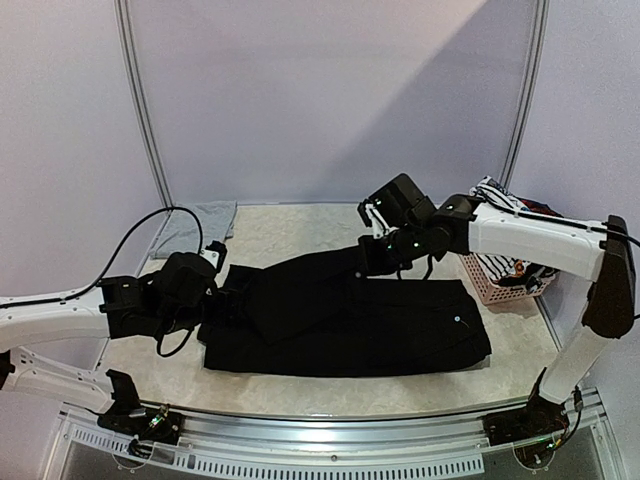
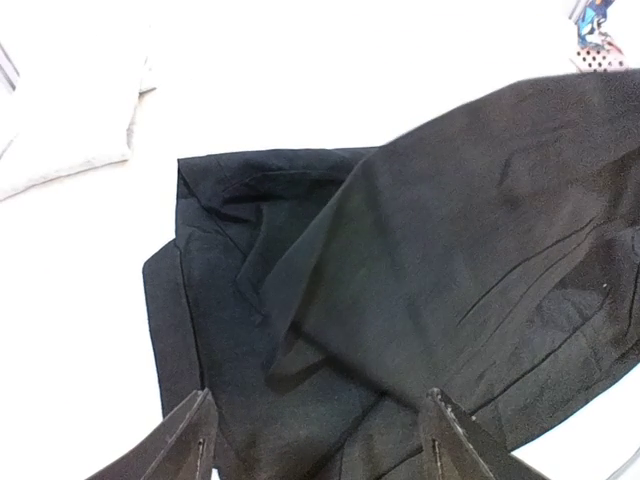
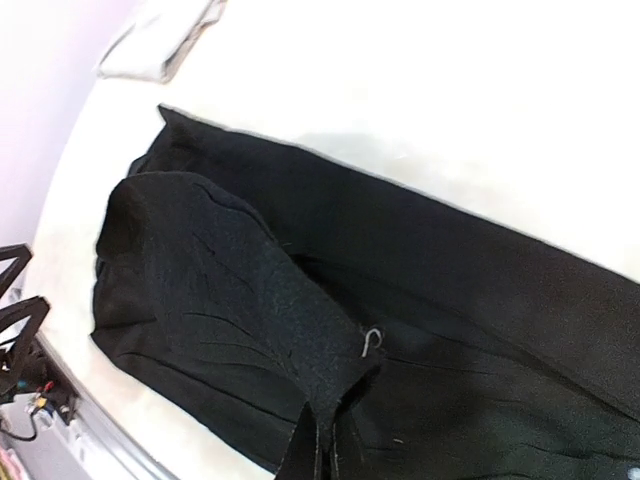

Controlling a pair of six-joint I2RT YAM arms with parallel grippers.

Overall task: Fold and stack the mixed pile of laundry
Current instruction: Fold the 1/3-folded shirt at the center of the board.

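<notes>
The black trousers (image 1: 350, 320) lie spread along the near half of the table (image 1: 300, 225), filling most of its width. At their left end the left gripper (image 2: 320, 445) hangs just above the cloth with its jaws wide apart and nothing between them. At their far edge the right gripper (image 1: 375, 250) is closed tight on a pinch of the trousers' upper layer. That layer is lifted clear of the rest, so a long flap sags back toward the left end.

The fabric looks soft, limp and fairly weighty for clothing, with a matt weave that should not slip from the fingers. It will likely droop and crease wherever it is unsupported. A firm edge or corner at each end looks the best hold, one per arm, so the fold stays taut.

Beyond the trousers' left end, a folded light grey garment (image 1: 195, 225) sits at the table's far corner. Beyond their right end stands the pink basket (image 1: 500, 275), with the remaining laundry (image 1: 505, 195) heaped in it.

The tabletop is pale, stone-patterned and appears smooth, so cloth may slide when dragged. Behind it are plain lavender walls (image 1: 330, 90) and two slim metal poles (image 1: 140, 100).
</notes>
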